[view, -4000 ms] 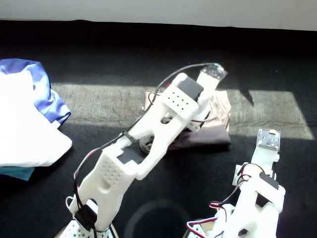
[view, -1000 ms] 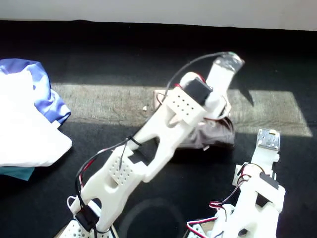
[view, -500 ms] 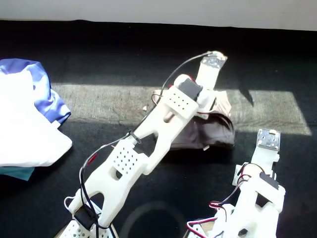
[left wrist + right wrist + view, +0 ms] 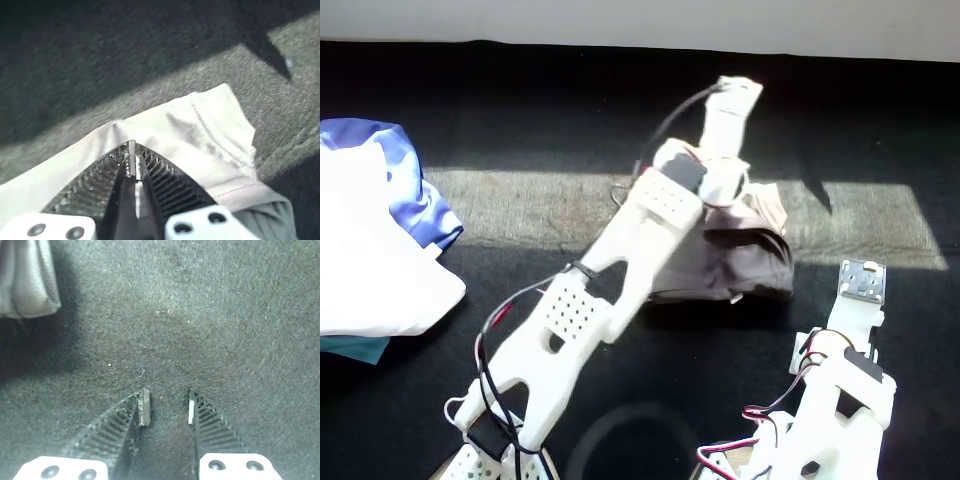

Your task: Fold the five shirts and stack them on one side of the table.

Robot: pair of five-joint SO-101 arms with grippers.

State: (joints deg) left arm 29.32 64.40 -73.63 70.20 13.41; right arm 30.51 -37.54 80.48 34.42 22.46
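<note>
A beige-grey shirt (image 4: 745, 265) lies bunched at the table's middle, half in a sunlit strip. My left arm stretches over it, and the left gripper (image 4: 732, 200) sits at the shirt's far edge. In the left wrist view the gripper (image 4: 131, 162) is shut, with the pale shirt (image 4: 200, 135) tented up to its tips. Its hem and seam run off to one side. My right gripper (image 4: 166, 410) hangs open over bare dark cloth near the front right. A folded corner of the shirt (image 4: 27, 280) lies just beyond it.
A pile of other shirts (image 4: 370, 240), white, blue and teal, lies at the table's left edge. The table (image 4: 540, 110) is covered in dark cloth. A sunlit band (image 4: 520, 205) crosses it. The right arm (image 4: 840, 390) stands at the front right.
My left gripper has swung toward the table's far side, and the shirt's far edge has risen with it. The right arm has not moved.
</note>
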